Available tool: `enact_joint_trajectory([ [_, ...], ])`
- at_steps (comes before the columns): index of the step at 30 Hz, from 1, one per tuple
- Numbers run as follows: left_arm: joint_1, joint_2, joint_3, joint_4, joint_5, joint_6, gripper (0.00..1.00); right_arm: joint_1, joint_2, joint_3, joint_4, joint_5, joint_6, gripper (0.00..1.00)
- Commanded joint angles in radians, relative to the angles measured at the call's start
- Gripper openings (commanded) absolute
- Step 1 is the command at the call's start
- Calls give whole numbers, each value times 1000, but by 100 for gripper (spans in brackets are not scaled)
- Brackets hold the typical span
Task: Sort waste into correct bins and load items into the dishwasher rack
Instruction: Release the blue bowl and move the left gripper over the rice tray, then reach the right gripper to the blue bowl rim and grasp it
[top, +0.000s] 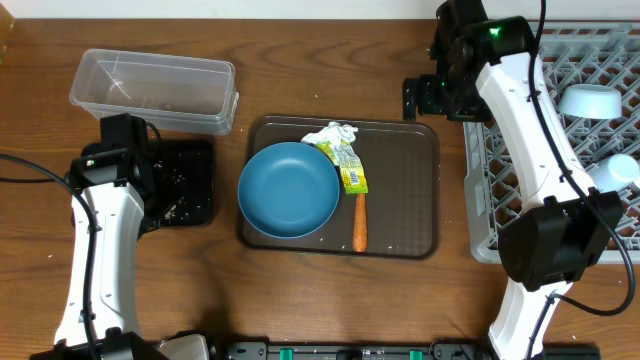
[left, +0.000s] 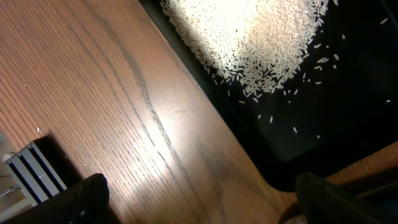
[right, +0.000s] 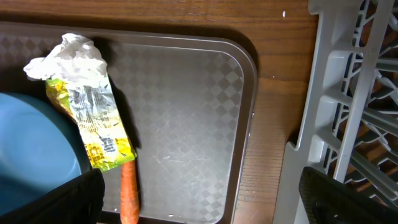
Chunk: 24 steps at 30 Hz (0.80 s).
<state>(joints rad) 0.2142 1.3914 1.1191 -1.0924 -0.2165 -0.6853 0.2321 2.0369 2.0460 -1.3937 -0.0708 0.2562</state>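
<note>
Just beside blue dish (top: 288, 190): tissue (top: 330, 133), wrapper (top: 348, 168), carrot (top: 360, 225), on brown tray (top: 405, 190).

Table (top: 330, 60) viewed straight down from overhead, far off, whole layout covered. Left wrist view held close, tilted down at black tray (left: 348, 124) rim and rice (left: 261, 37). Right wrist view pointed down, close, at brown tray (right: 186, 124) corner and rack (right: 326, 74) wall. Wrapper (right: 93, 118), carrot (right: 129, 193) shared with overhead.
</note>
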Motion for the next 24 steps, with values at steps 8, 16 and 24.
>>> enact_joint_trajectory([
  [8,5,0,14,-3,-13,-16,99,5,-21,-2,-1,0,13,99],
  [16,5,0,14,-3,-13,-16,99,5,-21,-2,-1,0,13,99],
  [24,5,0,14,-3,-13,-16,99,5,-21,-2,0,-45,34,99],
])
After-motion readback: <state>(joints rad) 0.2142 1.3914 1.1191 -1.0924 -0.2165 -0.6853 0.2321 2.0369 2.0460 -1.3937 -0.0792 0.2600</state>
